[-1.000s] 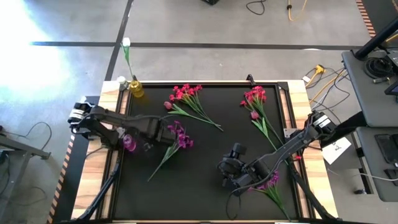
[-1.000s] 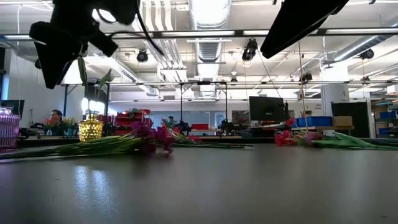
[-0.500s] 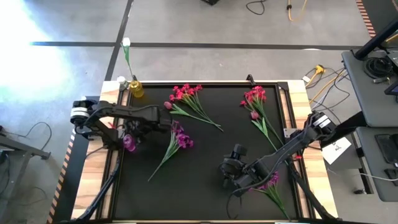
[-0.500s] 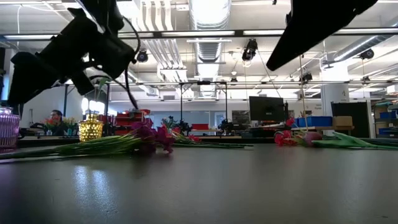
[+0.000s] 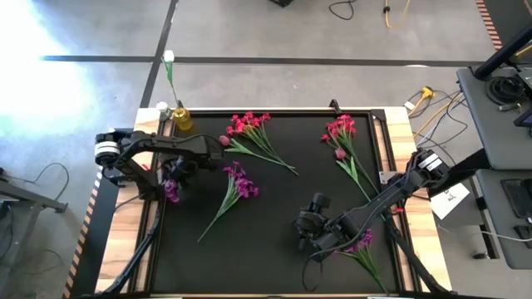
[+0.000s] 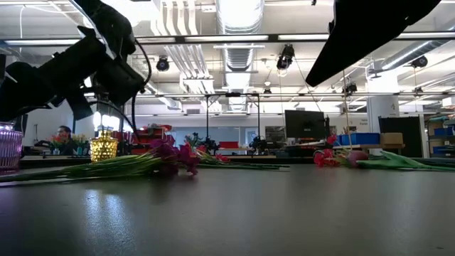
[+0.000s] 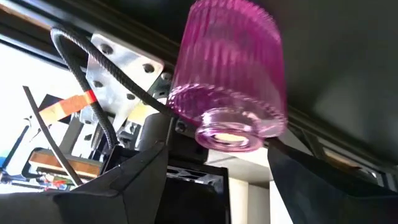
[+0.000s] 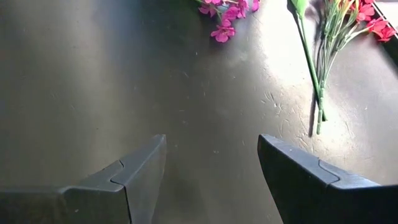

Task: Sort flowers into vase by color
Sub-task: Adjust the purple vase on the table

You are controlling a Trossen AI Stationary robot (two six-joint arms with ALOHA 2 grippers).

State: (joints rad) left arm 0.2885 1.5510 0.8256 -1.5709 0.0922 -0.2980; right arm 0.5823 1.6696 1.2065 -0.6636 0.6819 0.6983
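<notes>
At the far left edge of the black counter (image 5: 274, 266), a ribbed purple-pink vase (image 5: 171, 191), with the left gripper (image 5: 176, 173) poised right over it, fingers spread and empty; mouth of the vase straight ahead between them in the left wrist view. Farther back at the left corner, a yellow vase (image 5: 182, 120) holding a white tulip (image 5: 169, 57). Just right of the left gripper, a purple bunch (image 5: 239, 180) flat on the counter, stem trailing toward the near left, not touched. Behind it, a red-pink bunch (image 5: 248, 124) with a pink bud (image 5: 224, 140) beside. Right of centre, the right gripper (image 5: 306, 231) low over bare counter, fingers parted, nothing between them. Directly beside it on the right, another purple bunch (image 5: 362, 242); farther back right, a second red-pink bunch (image 5: 340, 129), well apart from that gripper.
</notes>
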